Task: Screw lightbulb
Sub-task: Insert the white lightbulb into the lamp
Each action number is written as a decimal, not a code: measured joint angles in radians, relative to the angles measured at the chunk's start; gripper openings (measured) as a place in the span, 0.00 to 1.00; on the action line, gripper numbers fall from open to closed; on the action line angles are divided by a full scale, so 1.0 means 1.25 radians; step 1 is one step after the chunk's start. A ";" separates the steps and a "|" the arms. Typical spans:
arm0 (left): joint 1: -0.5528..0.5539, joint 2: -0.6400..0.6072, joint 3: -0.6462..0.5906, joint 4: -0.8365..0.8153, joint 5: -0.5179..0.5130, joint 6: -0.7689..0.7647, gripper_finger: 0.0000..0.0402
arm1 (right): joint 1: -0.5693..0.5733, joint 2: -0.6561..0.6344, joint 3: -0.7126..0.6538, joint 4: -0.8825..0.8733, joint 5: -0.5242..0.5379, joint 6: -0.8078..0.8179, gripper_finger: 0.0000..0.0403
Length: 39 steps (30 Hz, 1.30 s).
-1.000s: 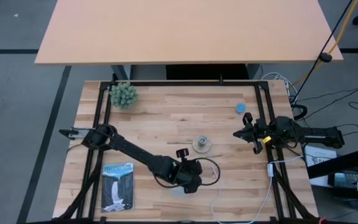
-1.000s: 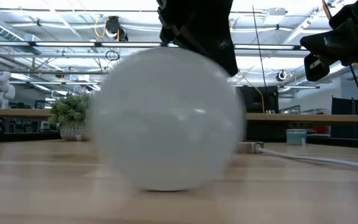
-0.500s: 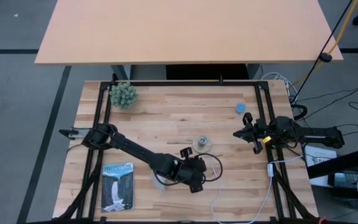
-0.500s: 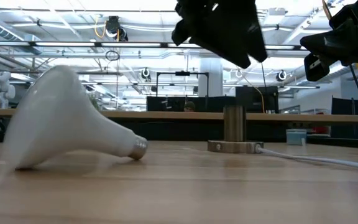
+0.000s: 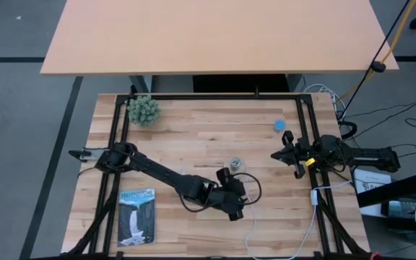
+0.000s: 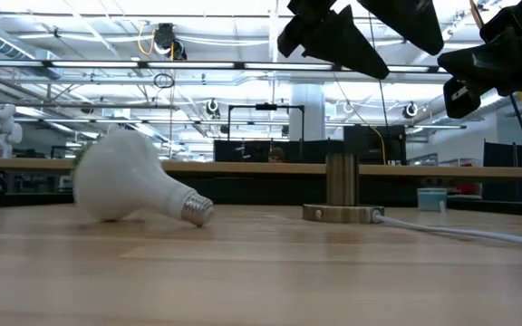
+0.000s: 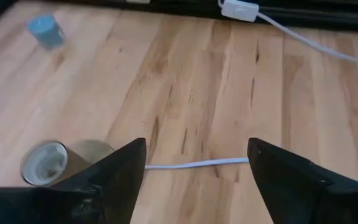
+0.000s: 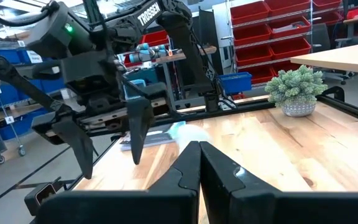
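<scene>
The white lightbulb (image 6: 132,186) lies on its side on the table, dome and grey screw base (image 6: 198,211) both resting on the wood. It also shows in the right wrist view (image 8: 188,133); in the high view my left arm hides it. My left gripper (image 7: 194,163) is open above the table, just near of the round socket (image 5: 235,165), with nothing between its fingers. It hangs high in the low view (image 6: 361,36). My right gripper (image 8: 199,157) waits shut at the table's right (image 5: 281,154).
The socket's white cord (image 7: 197,164) runs under my left gripper to a switch (image 7: 240,9). A small blue round object (image 5: 279,125) sits far right, a potted plant (image 5: 144,110) far left, and a booklet (image 5: 136,215) near left.
My left gripper has opened and let go of the lightbulb, then risen and gone toward the table's right edge and the socket. The bulb has dropped onto the table, tipped onto its side and rolled away from the near edge.
</scene>
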 joint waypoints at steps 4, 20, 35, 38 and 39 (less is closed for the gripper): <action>0.002 0.000 0.000 -0.012 0.003 -0.047 0.71 | 0.000 0.000 0.000 0.000 0.000 0.000 0.00; -0.163 -0.108 -0.002 -0.770 -0.339 -0.723 0.71 | 0.002 0.054 0.095 -0.081 0.046 0.019 0.00; -0.037 -0.101 -0.231 -0.427 -0.124 -0.830 0.71 | 0.128 0.633 0.588 -0.855 0.147 0.289 0.00; 0.012 -0.102 -0.233 -0.320 -0.104 -0.740 0.71 | 0.187 0.744 0.631 -1.013 0.143 0.415 0.00; 0.026 -0.105 -0.233 -0.286 -0.093 -0.708 0.71 | 0.205 0.768 0.636 -1.036 0.144 0.444 0.00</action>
